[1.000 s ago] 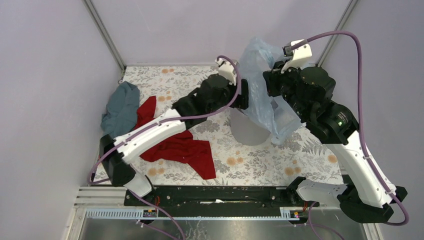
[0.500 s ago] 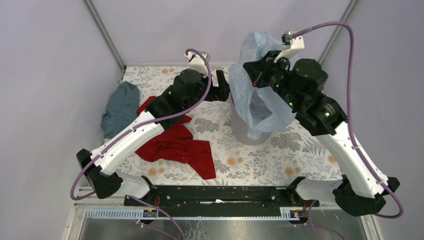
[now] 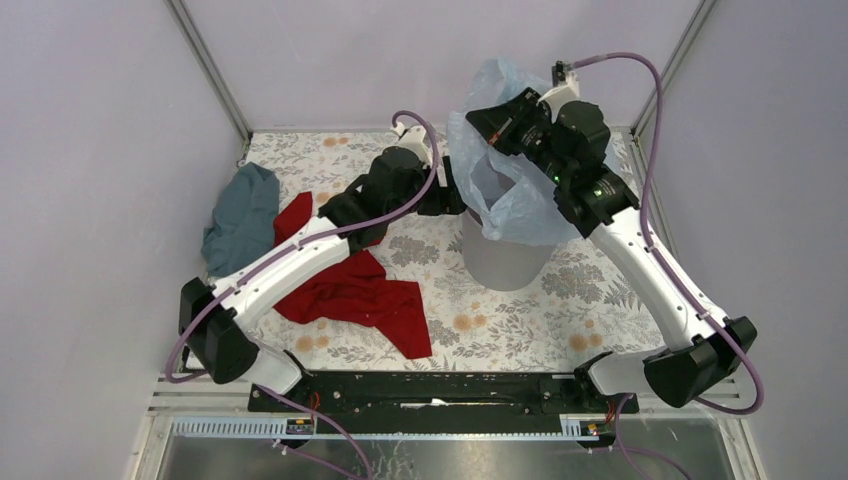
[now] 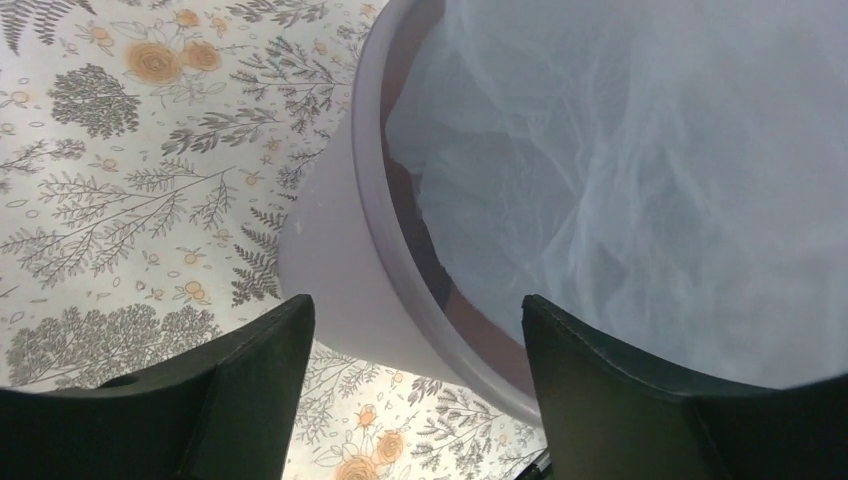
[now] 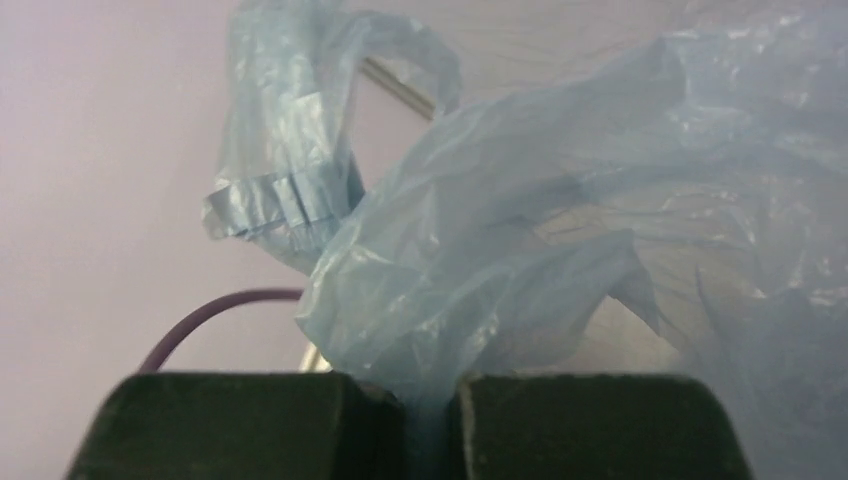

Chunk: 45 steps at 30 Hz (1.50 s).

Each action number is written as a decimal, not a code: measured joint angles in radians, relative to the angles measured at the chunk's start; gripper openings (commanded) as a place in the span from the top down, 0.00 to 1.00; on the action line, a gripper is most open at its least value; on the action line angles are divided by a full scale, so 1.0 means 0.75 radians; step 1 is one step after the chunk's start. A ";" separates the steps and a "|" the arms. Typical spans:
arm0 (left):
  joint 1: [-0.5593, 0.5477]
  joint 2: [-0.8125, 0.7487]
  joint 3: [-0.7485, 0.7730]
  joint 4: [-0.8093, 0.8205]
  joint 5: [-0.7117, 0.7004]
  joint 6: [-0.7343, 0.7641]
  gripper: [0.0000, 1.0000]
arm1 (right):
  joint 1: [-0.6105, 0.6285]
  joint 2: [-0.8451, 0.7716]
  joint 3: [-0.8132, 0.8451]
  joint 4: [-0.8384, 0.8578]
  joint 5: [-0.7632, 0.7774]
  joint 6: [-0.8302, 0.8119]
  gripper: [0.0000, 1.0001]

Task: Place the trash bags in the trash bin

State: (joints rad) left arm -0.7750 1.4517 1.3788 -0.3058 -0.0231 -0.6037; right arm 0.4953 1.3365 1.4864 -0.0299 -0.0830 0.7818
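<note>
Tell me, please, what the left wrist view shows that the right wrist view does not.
Only the left wrist view shows the grey bin, the floral tablecloth under it, and the open left gripper with the bin's rim seen between its fingers. Only the right wrist view shows the right gripper shut on a pinch of the pale blue bag, a purple cable and a lilac wall. Both show the bag itself: hanging inside the bin from the left wrist, billowing above the gripper from the right.

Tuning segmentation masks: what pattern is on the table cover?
The table cover is white with grey ferns and orange flowers; left wrist view shows it best.
</note>
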 measured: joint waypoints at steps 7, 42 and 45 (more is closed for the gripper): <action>0.011 0.107 0.001 0.080 0.094 -0.050 0.72 | 0.002 -0.015 -0.041 0.057 -0.168 0.072 1.00; 0.014 -0.212 -0.111 -0.196 -0.245 0.034 0.11 | 0.002 -0.042 -0.124 0.263 -0.579 0.134 0.95; 0.014 -0.340 -0.096 -0.284 -0.278 0.074 0.01 | 0.002 -0.059 -0.126 0.245 -0.573 0.100 0.95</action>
State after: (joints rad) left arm -0.7647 1.1969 1.3071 -0.5190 -0.2314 -0.5484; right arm 0.4965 1.2922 1.3918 0.1539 -0.5125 0.8566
